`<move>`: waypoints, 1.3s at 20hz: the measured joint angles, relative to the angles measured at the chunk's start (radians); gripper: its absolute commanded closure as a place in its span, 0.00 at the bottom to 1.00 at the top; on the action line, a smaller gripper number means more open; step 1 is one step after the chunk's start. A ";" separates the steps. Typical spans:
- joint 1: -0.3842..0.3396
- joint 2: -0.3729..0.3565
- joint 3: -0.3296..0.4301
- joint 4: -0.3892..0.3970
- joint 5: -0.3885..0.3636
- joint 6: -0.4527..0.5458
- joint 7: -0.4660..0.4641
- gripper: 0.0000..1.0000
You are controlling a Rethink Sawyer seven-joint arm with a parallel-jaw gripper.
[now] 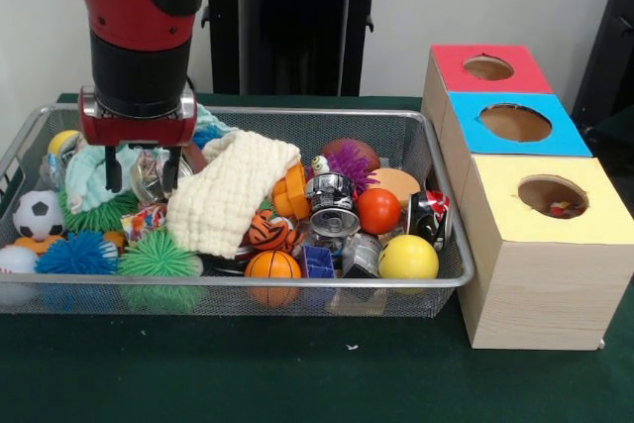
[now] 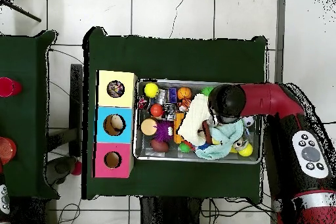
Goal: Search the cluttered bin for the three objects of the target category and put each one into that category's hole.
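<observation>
1. Gripper (image 1: 140,170) hangs low inside the bin (image 1: 451,279), its two dark fingers (image 1: 114,173) spread apart with nothing pinched between them; it looks released, the tips down among the clutter and close to, perhaps touching, a shiny clear-wrapped item just beside the cream waffle-knit cloth (image 1: 230,195).
2. Just beyond the cream cloth's far end lies the mint-green towel (image 1: 87,173), partly under the gripper body.
3. A small multicoloured crinkly packet shows, at the cream cloth's lower edge below the gripper; whether it is one of the three objects I cannot tell. The others are hidden, probably buried.
4. On the other side of the cream cloth sit an orange toy, a tiger-striped ball (image 1: 269,231), a mini basketball (image 1: 272,265), a silver can (image 1: 334,207), a red ball (image 1: 377,210) and a yellow ball (image 1: 407,258).
5. Well beyond those, outside the bin, stand the three wooden boxes: red (image 1: 485,68), blue (image 1: 515,124), yellow (image 1: 550,197), each with a hole.
6. Risk, as I judge it: closing here could catch the green towel or the shiny wrapper instead of a multicoloured packet, or drag the cream cloth along, since soft things overlap around the tips.
</observation>
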 measured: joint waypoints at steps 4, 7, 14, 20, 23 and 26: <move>0.000 0.003 0.000 0.014 0.000 0.000 0.000 0.00; 0.000 0.006 0.000 0.017 0.000 0.000 0.000 0.00; 0.000 0.010 0.000 0.017 0.000 0.000 0.000 0.00; -0.001 0.010 0.000 0.017 0.000 0.000 0.000 0.00; -0.004 0.010 0.002 0.017 -0.001 -0.003 0.000 0.00; -0.014 0.010 0.011 0.017 -0.015 -0.032 0.000 0.00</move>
